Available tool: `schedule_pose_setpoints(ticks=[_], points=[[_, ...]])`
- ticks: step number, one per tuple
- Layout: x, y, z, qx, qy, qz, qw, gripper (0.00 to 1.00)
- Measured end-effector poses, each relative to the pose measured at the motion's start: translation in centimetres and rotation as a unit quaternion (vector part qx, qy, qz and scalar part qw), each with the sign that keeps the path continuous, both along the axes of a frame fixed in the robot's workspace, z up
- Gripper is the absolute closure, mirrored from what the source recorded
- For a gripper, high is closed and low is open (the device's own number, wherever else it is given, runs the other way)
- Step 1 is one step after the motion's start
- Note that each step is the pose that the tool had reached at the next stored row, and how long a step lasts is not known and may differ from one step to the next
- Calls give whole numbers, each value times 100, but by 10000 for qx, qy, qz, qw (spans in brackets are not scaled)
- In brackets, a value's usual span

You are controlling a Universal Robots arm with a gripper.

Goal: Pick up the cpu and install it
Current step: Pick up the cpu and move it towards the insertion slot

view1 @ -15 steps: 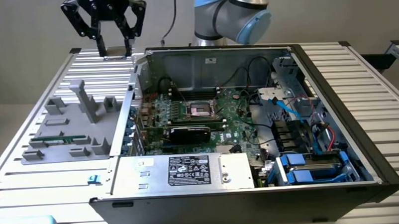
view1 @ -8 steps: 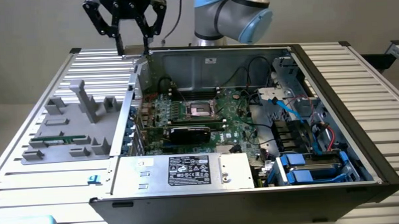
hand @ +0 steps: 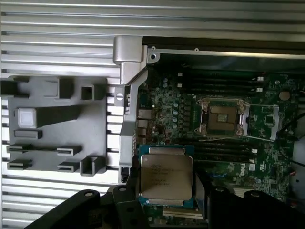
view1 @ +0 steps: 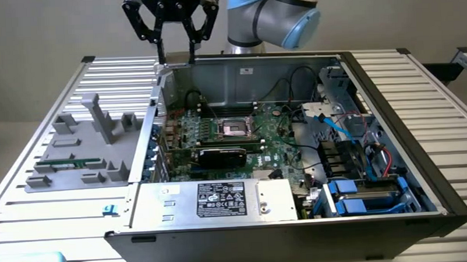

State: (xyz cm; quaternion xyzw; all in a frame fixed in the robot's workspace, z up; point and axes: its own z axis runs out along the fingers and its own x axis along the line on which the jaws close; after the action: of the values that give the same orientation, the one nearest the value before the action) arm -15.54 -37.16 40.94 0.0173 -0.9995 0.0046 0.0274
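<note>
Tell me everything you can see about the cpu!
The cpu is a small flat square chip. Its top is pale silvery metal with tiny printed writing, and a thin green edge peeks out around it. The pincer grips it by two opposite sides, holding it in the air above the open computer case.

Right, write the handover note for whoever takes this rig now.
Tool: shut on the cpu, a small flat square chip with a pale silver metal top. It is held high over the far corner of the open black computer case, at the exterior view's left.
Socket: the square metal-framed socket on the green motherboard stands open and empty.
Done: cpu picked up.
Left: cpu not yet seated in the socket.
</note>
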Motion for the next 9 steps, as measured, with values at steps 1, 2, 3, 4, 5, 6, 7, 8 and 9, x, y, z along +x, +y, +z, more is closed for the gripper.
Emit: schedule_pose_setpoints(ticks=[1, 2, 3, 4, 5, 6, 7, 8, 9], points=[[44, 0, 0, 0, 0, 0, 10000, 45], [84, 0, 0, 0, 0, 0, 10000, 45], [121, 0, 0, 0, 0, 0, 10000, 45], [151, 0, 0, -1, 0, 0, 10000, 45], [179, 0, 0, 0, 0, -1, 10000, 45], [208, 0, 0, 0, 0, -2, 10000, 45], [235, 0, 0, 0, 0, -3, 10000, 45], [262, 0, 0, 0, 0, -4, 10000, 45], [290, 0, 0, 0, 0, -6, 10000, 45]])
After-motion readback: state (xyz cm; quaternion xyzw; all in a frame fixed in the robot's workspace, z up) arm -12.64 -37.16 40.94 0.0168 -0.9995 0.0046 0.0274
